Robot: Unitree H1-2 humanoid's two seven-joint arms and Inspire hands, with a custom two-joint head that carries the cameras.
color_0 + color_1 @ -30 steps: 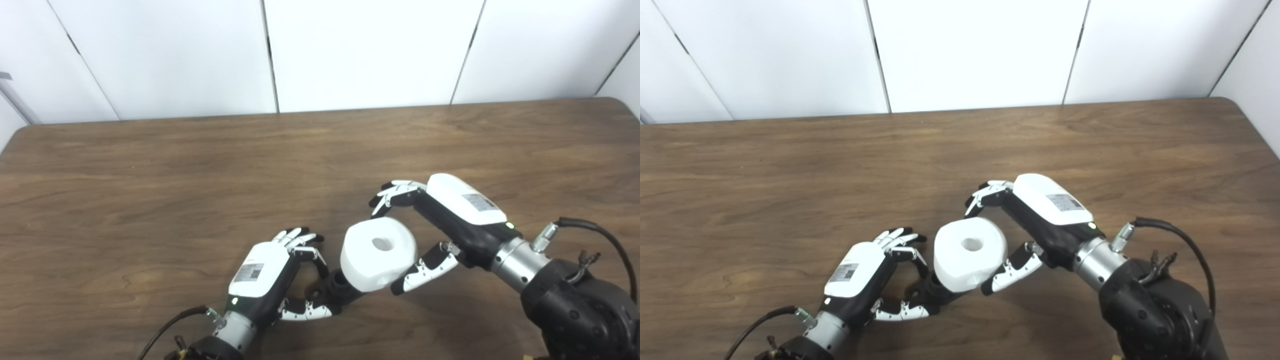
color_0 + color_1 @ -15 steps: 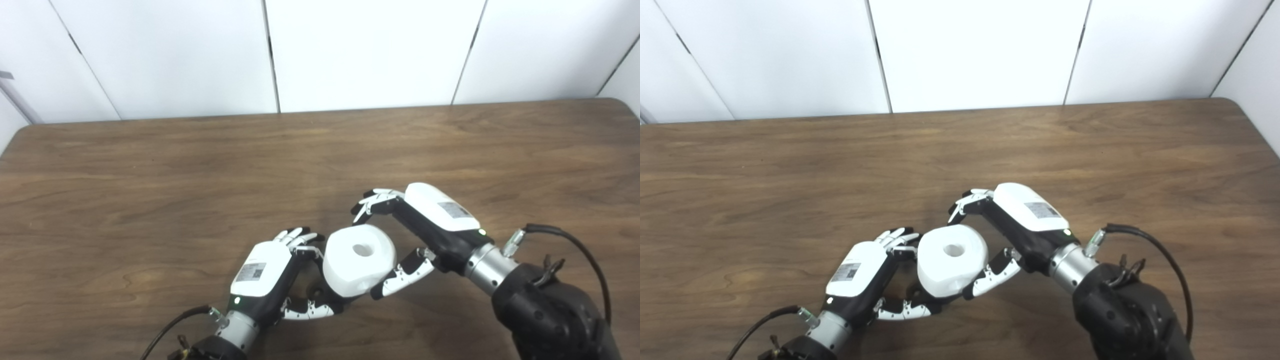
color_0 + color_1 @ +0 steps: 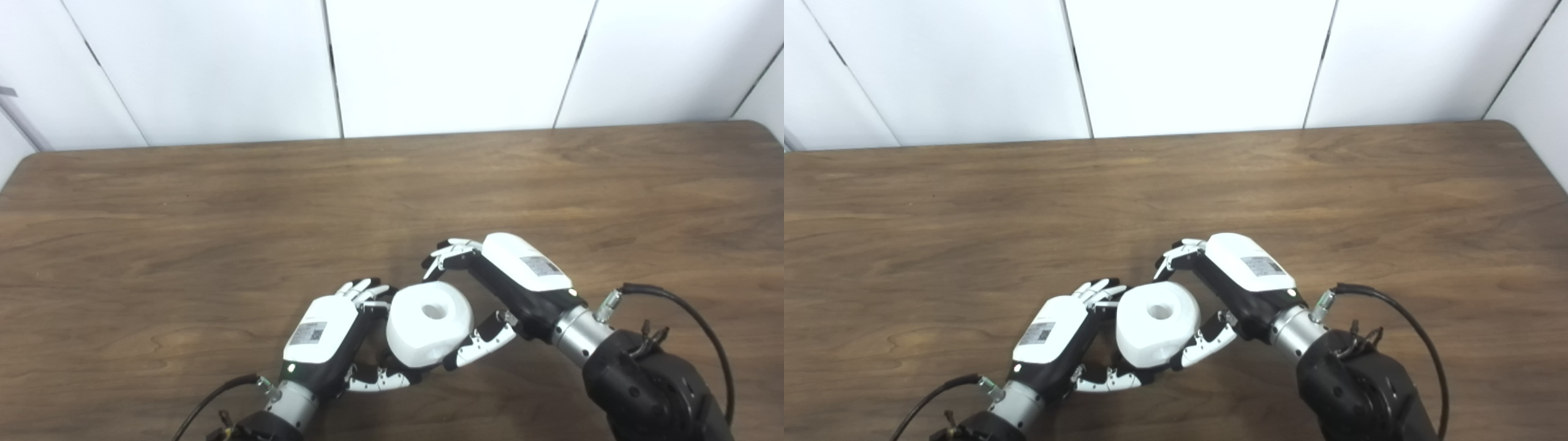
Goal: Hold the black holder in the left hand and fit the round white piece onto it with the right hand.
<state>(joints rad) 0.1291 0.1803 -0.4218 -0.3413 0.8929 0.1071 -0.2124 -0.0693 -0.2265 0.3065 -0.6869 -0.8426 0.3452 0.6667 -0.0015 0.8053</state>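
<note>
Right hand clasped round white piece — pressed against left hand, low over counter. Left hand curled around black holder — mostly hidden.

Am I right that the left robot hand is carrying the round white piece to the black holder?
Not quite: the right robot hand carries the round white piece, as the left eye view shows. The left robot hand holds the black holder.
</note>
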